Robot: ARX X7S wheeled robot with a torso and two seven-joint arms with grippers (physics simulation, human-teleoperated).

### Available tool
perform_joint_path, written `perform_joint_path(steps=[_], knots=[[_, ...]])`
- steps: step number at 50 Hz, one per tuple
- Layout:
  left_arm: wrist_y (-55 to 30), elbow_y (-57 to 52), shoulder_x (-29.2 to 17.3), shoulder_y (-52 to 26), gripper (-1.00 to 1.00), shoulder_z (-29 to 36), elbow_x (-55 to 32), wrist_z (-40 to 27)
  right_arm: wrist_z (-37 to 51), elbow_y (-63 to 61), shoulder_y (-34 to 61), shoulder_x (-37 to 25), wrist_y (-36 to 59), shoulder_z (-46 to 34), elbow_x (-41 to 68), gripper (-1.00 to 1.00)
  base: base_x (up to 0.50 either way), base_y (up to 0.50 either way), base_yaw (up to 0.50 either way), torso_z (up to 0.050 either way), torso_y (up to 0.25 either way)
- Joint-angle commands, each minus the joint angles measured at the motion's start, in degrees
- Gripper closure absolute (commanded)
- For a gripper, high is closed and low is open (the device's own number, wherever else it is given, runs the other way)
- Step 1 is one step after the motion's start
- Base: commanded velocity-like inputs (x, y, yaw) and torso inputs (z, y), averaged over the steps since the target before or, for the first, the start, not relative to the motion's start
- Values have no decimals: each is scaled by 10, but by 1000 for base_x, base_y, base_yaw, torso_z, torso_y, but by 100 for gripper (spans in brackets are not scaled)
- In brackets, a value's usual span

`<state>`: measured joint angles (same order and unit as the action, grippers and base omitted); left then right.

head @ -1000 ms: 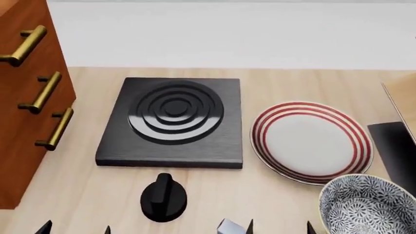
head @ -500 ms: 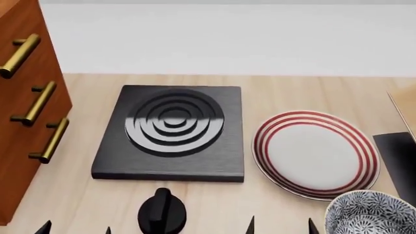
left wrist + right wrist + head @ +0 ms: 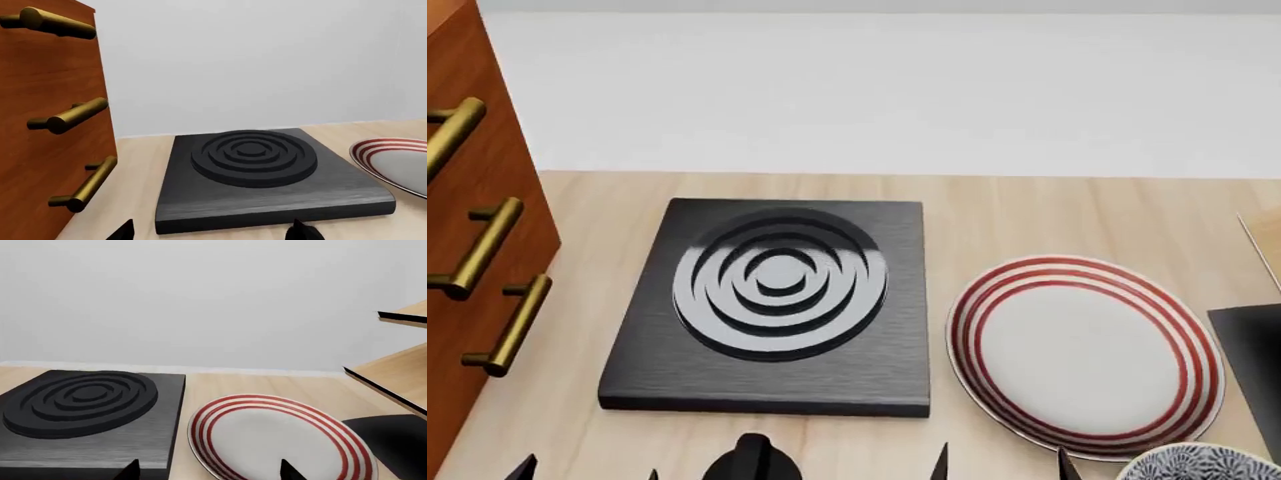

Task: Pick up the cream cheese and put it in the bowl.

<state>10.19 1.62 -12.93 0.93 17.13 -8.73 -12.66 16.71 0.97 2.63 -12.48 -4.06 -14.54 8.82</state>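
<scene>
Your left pincer (image 3: 585, 467) and right pincer (image 3: 1001, 465) stand spread, holding nothing. The bowl (image 3: 1208, 466) sits just beside the striped plate (image 3: 1081, 350) on the counter (image 3: 1041, 220).

The counter (image 3: 1028, 215) looked like pale, matt wood. The hob (image 3: 777, 300) was black with a brushed, faintly streaked finish, its ringed burner glossier. The cabinet (image 3: 47, 125) showed reddish polished wood with brass-like metal handles (image 3: 67, 117). The plate (image 3: 1081, 350) appeared smooth glazed ceramic; the bowl (image 3: 1208, 465) rim likewise.

Head above, wrists low toward hob (image 3: 774, 300)
</scene>
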Motion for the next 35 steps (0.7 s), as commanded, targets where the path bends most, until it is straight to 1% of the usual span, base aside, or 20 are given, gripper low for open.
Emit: perform_joint_path(steps=[1,5,6,7,9,11,14,15,16,21,23,26,27,28,30,32,33,34,35], knots=[[16,19,1,-2,-100,5,2,-2,3,0,0,-2,0,-3,2,-100,164,0,0,0,0],[16,16,0,1,-100,4,0,-5,3,-2,-1,-3,2,-4,3,-100,163,0,0,0,0],[0,-6,-4,4,-100,4,-3,-7,3,-5,-2,-4,2,-5,2,-100,160,0,0,0,0],[10,8,-2,3,-100,4,0,-8,3,-7,-3,-4,3,-5,3,-100,168,0,0,0,0],[9,5,-3,8,-100,9,-16,6,-1,-10,-3,-5,14,-6,12,-100,137,0,0,0,0],[18,6,-3,12,-100,14,15,-11,0,-9,-3,-6,11,-8,9,-100,0,0,0,0,0],[7,-12,-6,22,-100,14,-5,-3,1,-22,-8,-9,20,-8,13,-100,0,0,0,0,0],[-33,-62,-15,28,-100,13,-8,-12,-2,-27,-8,-10,24,-8,19,-100,0,0,0,0,0],[-10,-41,-12,33,-100,16,2,-13,-3,-35,-10,-11,29,-8,23,-100,0,0,0,0,0],[-50,-114,-23,64,-100,11,4,-36,11,-85,-23,-21,57,-3,26,-100,0,0,0,0,0],[-61,-141,-27,80,-100,14,27,-54,4,-107,-25,-26,80,-1,47,-100,0,0,0,0,0],[-84,-185,-34,101,-100,17,27,-59,16,-134,-30,-33,96,-4,35,-100,0,0,0,0,0],[-133,-239,-42,106,-100,12,21,-67,17,-146,-32,-35,107,-3,40,-100,0,0,0,0,0],[-114,-228,-41,112,-100,12,27,-70,15,-157,-32,-38,114,-2,47,-100,0,0,0,0,0],[-172,-297,-52,117,-100,6,19,-77,20,-176,-32,-43,133,-2,48,-100,0,0,0,0,0],[-158,-303,-57,130,-100,8,26,-80,27,-200,-34,-48,152,1,50,-100,0,0,0,0,0],[-233,-378,-66,129,-100,0,13,-87,17,-220,-35,-50,176,12,90,-100,0,0,0,0,0],[-207,-366,-67,139,-100,3,12,-81,24,-235,-34,-54,188,13,89,-100,0,0,0,0,0],[-247,-405,-72,137,-100,0,8,-87,30,-248,-34,-57,196,12,82,-100,0,0,0,0,0]])
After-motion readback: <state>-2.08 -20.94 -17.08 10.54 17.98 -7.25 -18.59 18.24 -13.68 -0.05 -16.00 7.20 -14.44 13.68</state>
